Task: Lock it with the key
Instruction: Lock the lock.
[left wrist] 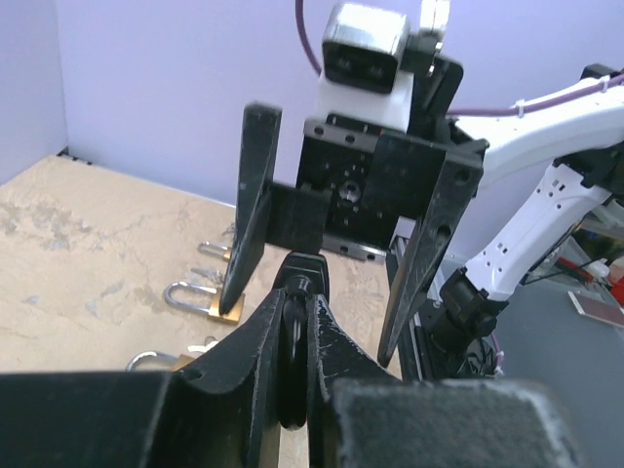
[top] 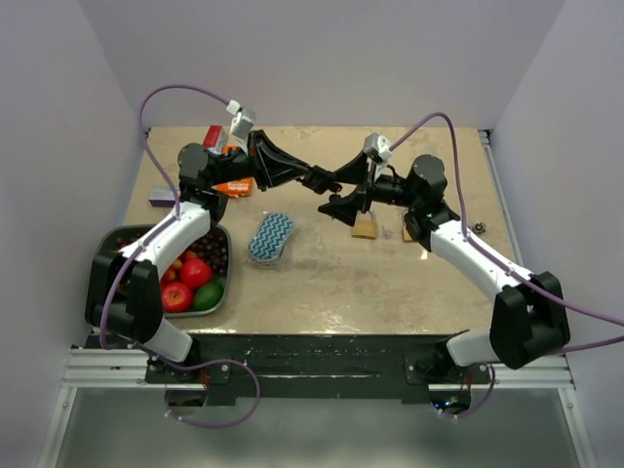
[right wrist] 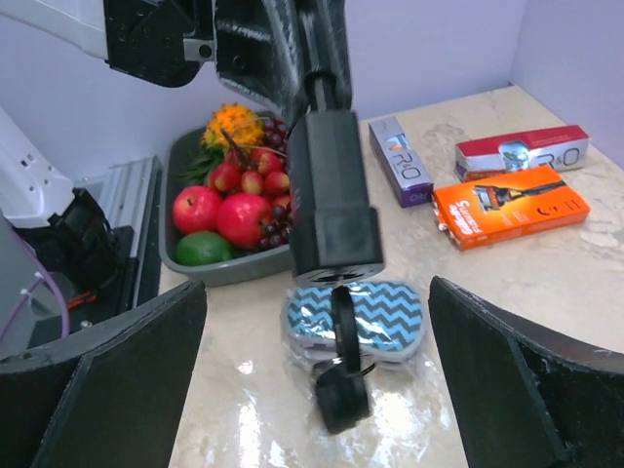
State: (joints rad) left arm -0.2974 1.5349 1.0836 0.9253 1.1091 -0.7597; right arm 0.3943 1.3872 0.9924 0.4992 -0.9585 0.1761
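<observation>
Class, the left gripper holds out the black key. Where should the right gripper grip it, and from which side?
Likely the black key by its blocky free end, the open right gripper coming head-on, jaws on its flat sides. The left gripper pinches the other end, and a ring hangs below.

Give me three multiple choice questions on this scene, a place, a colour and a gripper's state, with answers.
1. Where does the grey metal tray of fruit sit? A) the beige table's far-right corner B) its near-left corner C) its centre
2. What colour is the flat cardboard razor box? A) green B) white C) orange
3. How is the right gripper? A) open wide B) shut on the tray's rim C) shut, empty
Answers: B, top view shows it at the near left; C, plain in the right wrist view; A, its fingers stand far apart.
</observation>
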